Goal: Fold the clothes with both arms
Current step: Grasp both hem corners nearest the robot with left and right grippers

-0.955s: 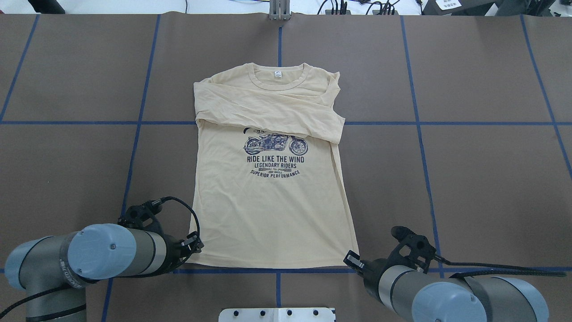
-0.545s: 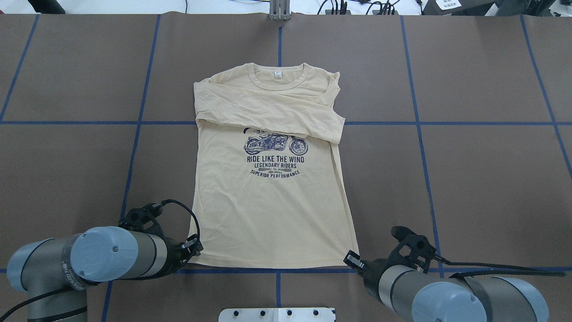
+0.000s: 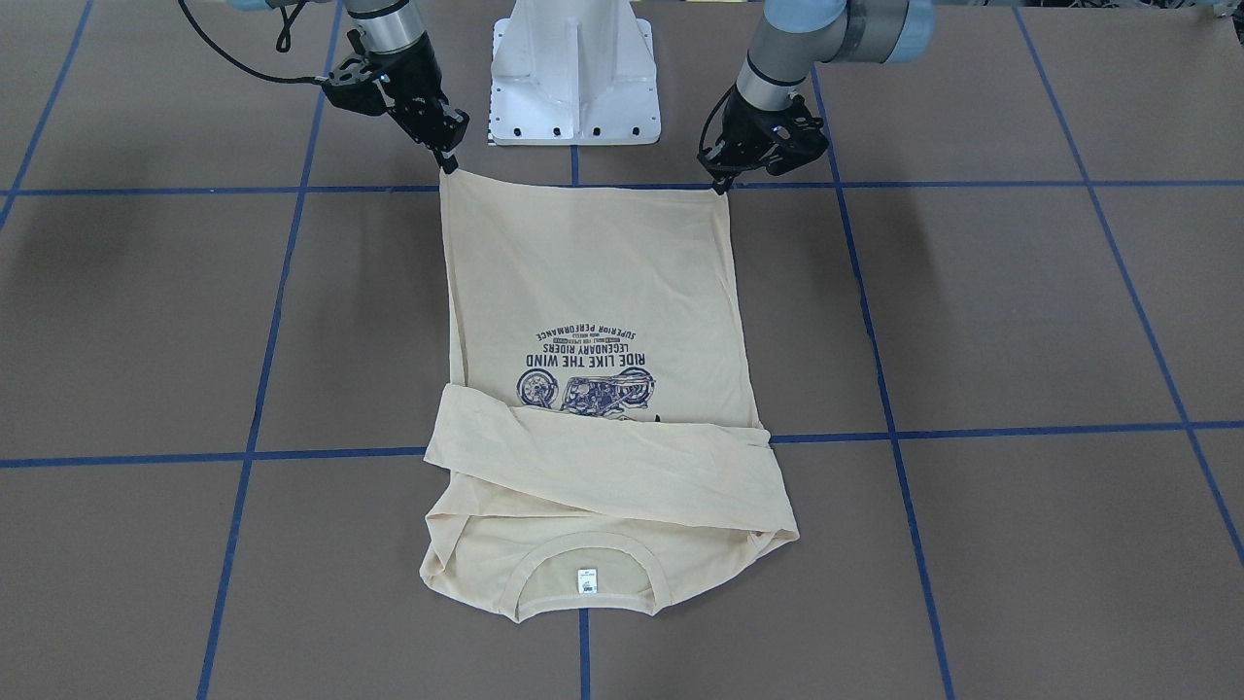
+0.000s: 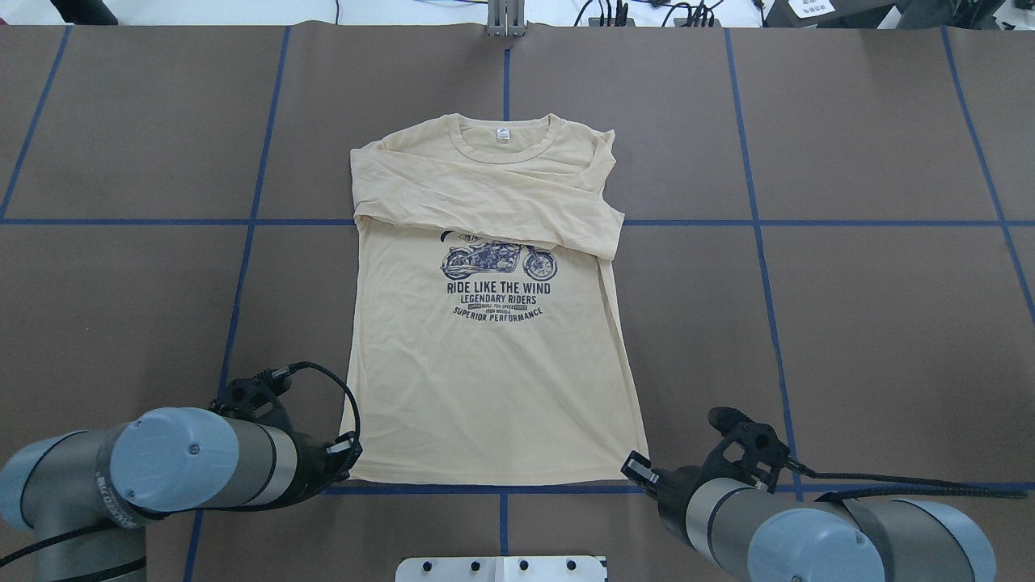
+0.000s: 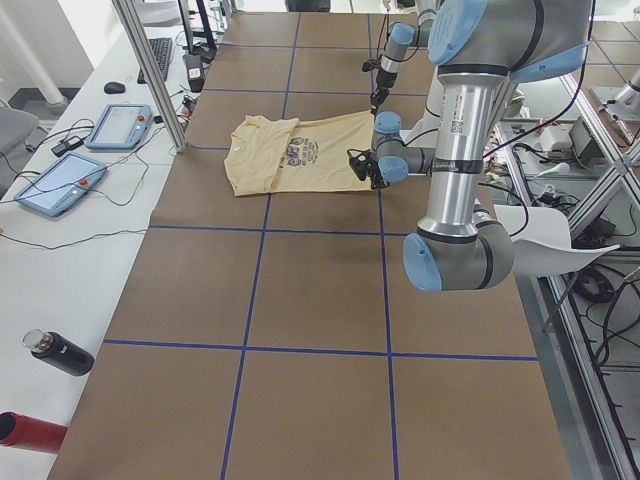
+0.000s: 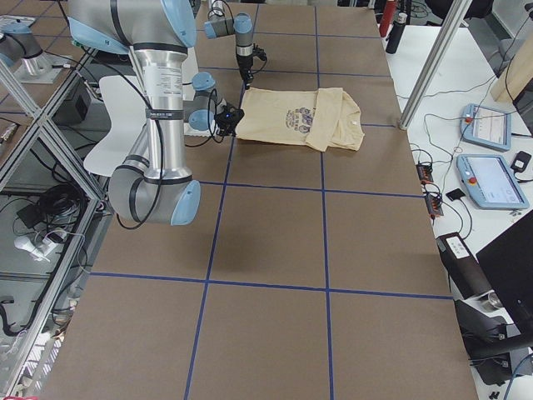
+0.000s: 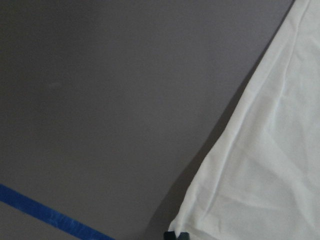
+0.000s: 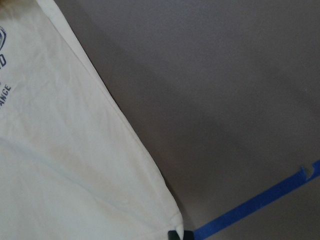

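The pale beige T-shirt [image 4: 485,388] lies flat and face up on the brown table, neck label at the far end. Both sleeves are folded across the chest above the navy motorcycle print [image 4: 499,263]. My left gripper [image 4: 349,451] is down at the near left hem corner, and the left wrist view shows its dark tip [image 7: 176,235] against that corner [image 7: 200,210]. My right gripper [image 4: 639,470] is at the near right hem corner [image 8: 160,210]. In the front-facing view both the left gripper [image 3: 724,182] and the right gripper [image 3: 449,160] look shut on the hem corners.
The white pedestal base [image 3: 573,68] stands just behind the hem, between the arms. Blue tape lines [image 4: 251,222] cross the brown table. Off the far table edge lie tablets [image 5: 60,185] and a dark bottle [image 5: 60,355].
My left arm has shifted slightly toward the robot at the left hem corner. The right arm and the shirt have not visibly moved.
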### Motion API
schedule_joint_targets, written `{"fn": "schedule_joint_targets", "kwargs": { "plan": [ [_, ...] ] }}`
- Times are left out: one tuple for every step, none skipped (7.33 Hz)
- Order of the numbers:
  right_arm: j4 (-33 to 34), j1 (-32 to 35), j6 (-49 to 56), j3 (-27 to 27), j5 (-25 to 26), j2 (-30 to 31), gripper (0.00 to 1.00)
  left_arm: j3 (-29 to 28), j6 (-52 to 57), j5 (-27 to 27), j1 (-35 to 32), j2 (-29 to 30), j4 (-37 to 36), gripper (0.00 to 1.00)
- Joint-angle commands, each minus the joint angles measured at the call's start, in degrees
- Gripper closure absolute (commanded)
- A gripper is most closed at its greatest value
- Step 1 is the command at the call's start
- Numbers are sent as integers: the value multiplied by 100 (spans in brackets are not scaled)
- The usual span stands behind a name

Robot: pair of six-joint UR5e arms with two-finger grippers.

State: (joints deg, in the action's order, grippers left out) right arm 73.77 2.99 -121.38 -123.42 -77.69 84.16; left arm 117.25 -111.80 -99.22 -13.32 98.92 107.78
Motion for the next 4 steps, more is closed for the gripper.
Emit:
{"fn": "schedule_joint_targets", "kwargs": {
  "plan": [
    [84,165,44,-95,-9,-31,100,525,44,-211,-47,-5,-284,100],
    [137,585,140,62,-235,-75,100,492,844,-221,-535,117,-284,100],
    [146,1276,515,316,-846,-371,100,257,1792,-264,-1436,632,-310,100],
    [155,1910,788,893,-1305,-992,100,-546,1993,-395,-1967,1150,-276,100]
  ]
}}
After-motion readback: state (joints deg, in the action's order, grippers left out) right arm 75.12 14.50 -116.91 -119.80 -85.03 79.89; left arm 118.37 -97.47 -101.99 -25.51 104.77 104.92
